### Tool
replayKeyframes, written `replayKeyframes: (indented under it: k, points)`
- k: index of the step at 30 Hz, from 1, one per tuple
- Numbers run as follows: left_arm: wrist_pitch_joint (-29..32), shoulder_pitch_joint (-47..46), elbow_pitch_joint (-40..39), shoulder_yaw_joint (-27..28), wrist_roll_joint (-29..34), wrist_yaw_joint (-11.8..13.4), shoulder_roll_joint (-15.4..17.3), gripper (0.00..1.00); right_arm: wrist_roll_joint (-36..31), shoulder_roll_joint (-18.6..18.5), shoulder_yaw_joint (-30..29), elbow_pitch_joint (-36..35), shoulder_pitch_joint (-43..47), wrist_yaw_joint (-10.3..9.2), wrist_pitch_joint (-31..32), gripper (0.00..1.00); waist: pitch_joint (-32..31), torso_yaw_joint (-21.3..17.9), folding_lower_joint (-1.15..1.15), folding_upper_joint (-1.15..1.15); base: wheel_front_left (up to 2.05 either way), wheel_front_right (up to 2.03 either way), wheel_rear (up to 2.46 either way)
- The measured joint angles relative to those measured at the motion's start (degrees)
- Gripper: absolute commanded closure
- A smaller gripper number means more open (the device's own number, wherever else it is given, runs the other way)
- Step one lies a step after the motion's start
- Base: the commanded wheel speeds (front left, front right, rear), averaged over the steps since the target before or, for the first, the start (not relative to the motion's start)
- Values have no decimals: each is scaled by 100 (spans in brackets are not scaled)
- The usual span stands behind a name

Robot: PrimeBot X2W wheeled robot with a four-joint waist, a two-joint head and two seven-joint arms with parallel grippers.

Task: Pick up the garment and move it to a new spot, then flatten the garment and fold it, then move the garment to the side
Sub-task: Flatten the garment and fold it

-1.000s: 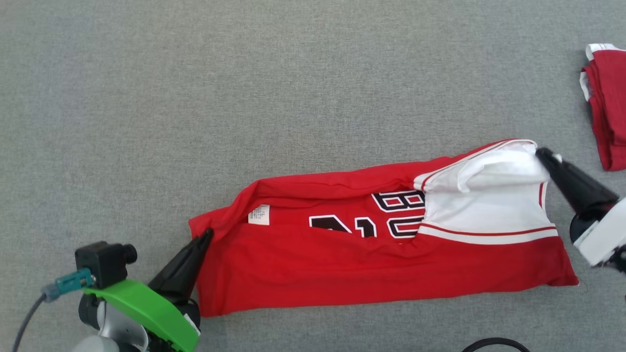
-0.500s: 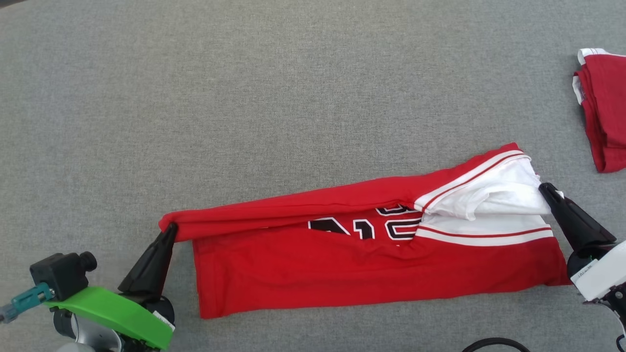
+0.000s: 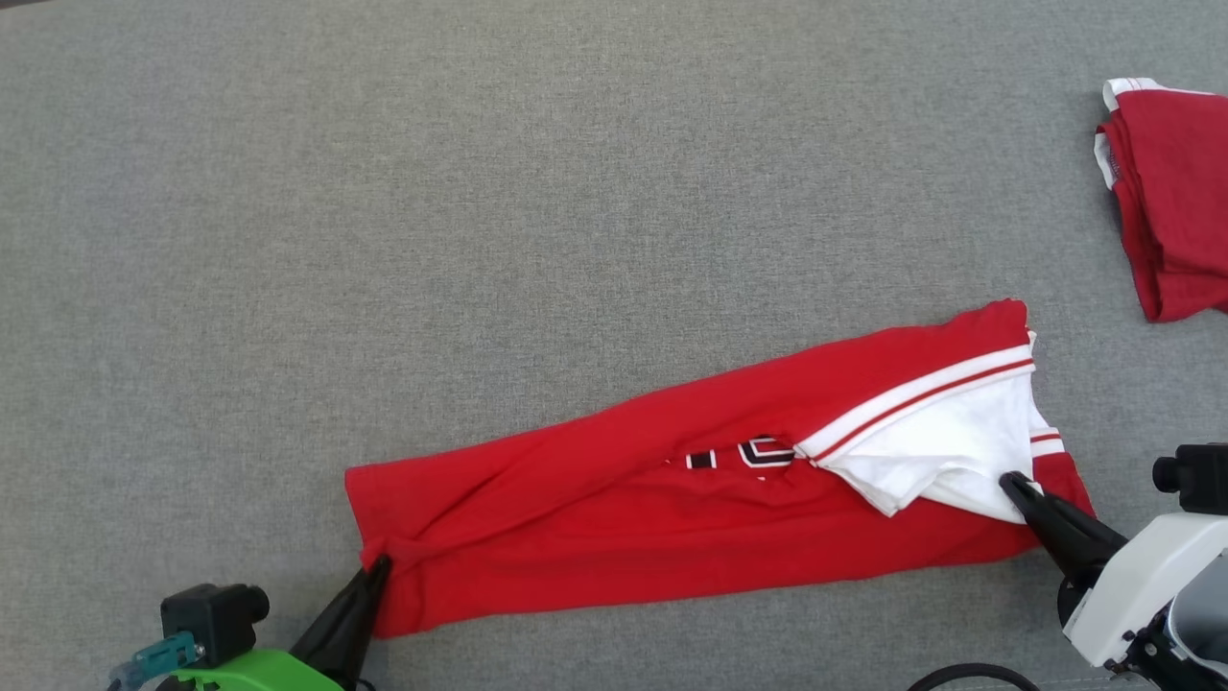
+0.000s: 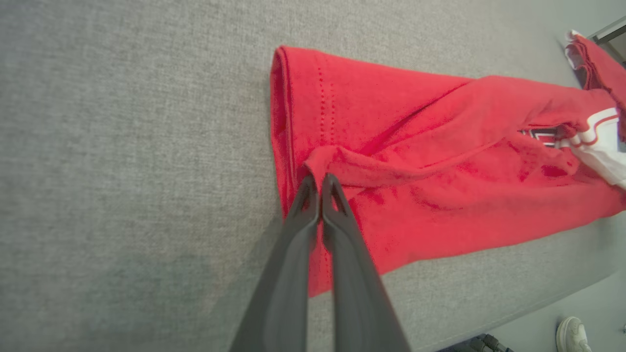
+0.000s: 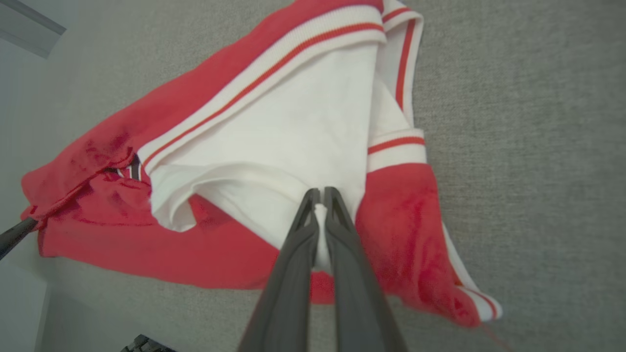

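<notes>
The garment (image 3: 614, 509) is a red jersey with white striped sleeves and black lettering, folded lengthwise into a long band on the grey surface. My left gripper (image 3: 377, 566) is shut on the jersey's red left end (image 4: 332, 164), pinching a fold of its top layer. At the other end, my right gripper (image 3: 1009, 482) is shut on the white sleeve cloth (image 5: 293, 146). The folded-over top layer covers most of the lettering (image 3: 758, 451). In the right wrist view the fingers (image 5: 318, 195) pinch the white fabric.
A second folded red garment (image 3: 1166, 192) lies at the far right edge of the grey surface (image 3: 480, 192). The surface's near edge (image 4: 538, 308) shows in the left wrist view, with a white shoe (image 4: 572, 335) on the floor beyond.
Both grippers have drawn the garment's far edge toward me, folding the top layer over the lower half. The lettering and label are now mostly covered. The head camera shifted slightly.
</notes>
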Motion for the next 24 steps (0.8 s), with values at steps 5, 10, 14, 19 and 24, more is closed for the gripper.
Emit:
replayKeyframes:
  k: [5,10,14,19,24]
  points:
    - [-215,20,571,-35,348,337,18,0,-213,-102,-2,187,-74,1,-59,0,-62,-38,0,0,0,0,0]
    - [-1010,283,689,728,680,1198,-70,0,-2,-326,-744,-236,-147,1,203,0,-209,-95,0,0,0,0,0]
    - [-1080,357,123,1505,1365,1608,-305,0,-73,-303,-913,-186,-463,0,625,0,-245,-113,0,-1,0,0,0]
    - [-1089,431,-324,1991,2238,1436,-924,0,-392,70,-586,479,-927,1,1054,0,-188,3,0,-1,0,0,0]
    - [-1089,437,-274,2210,2696,1080,-1394,0,-864,201,-264,1226,-1228,2,1136,0,-88,163,0,-1,0,0,0]
